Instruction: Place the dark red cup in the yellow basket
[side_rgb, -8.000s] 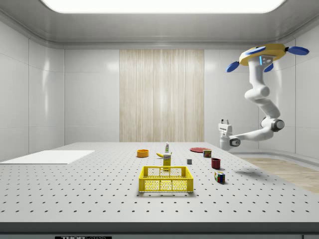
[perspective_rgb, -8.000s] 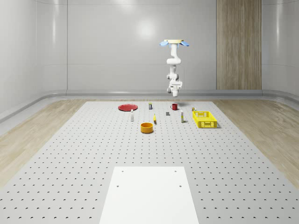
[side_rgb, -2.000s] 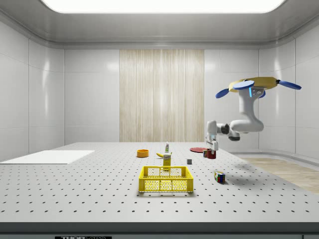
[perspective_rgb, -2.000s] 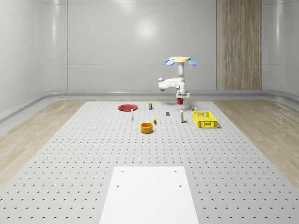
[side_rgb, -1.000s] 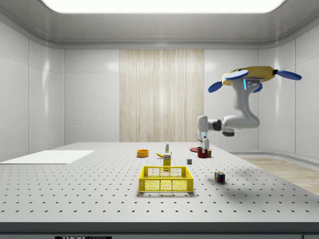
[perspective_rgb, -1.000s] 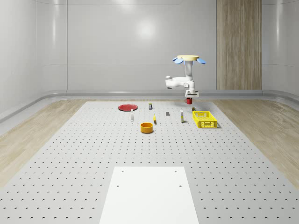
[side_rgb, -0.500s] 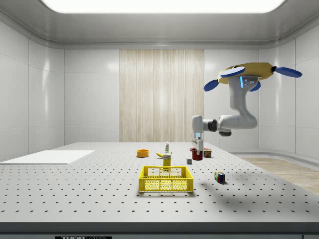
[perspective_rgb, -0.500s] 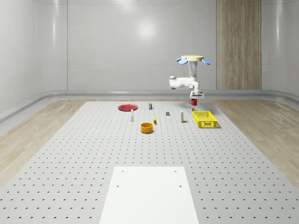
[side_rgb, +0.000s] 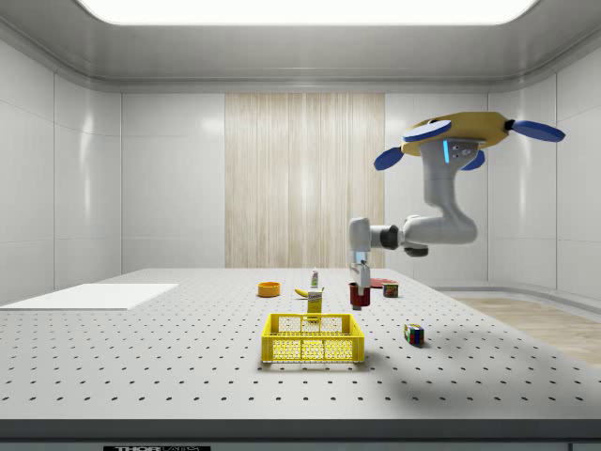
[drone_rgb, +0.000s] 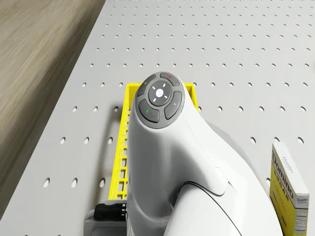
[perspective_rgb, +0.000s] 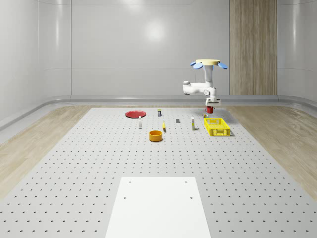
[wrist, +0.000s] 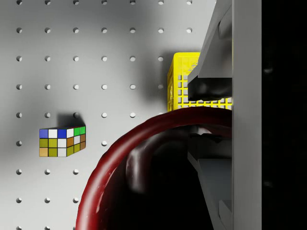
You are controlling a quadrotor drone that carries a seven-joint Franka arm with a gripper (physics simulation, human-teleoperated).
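Whole-scene view: right of centre, your drone (perspective_rgb: 209, 63) hovers by the yellow basket's (perspective_rgb: 217, 127) far end. Side view: the hand (side_rgb: 358, 287), clamped on the dark red cup (side_rgb: 357, 297), hangs beyond the basket's right end. Wrist view: release here and the cup likely misses, landing on the counter (wrist: 96, 57).

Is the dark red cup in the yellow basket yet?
Not yet. The dark red cup hangs in the gripper, above the table and short of the yellow basket, with the drone hovering.
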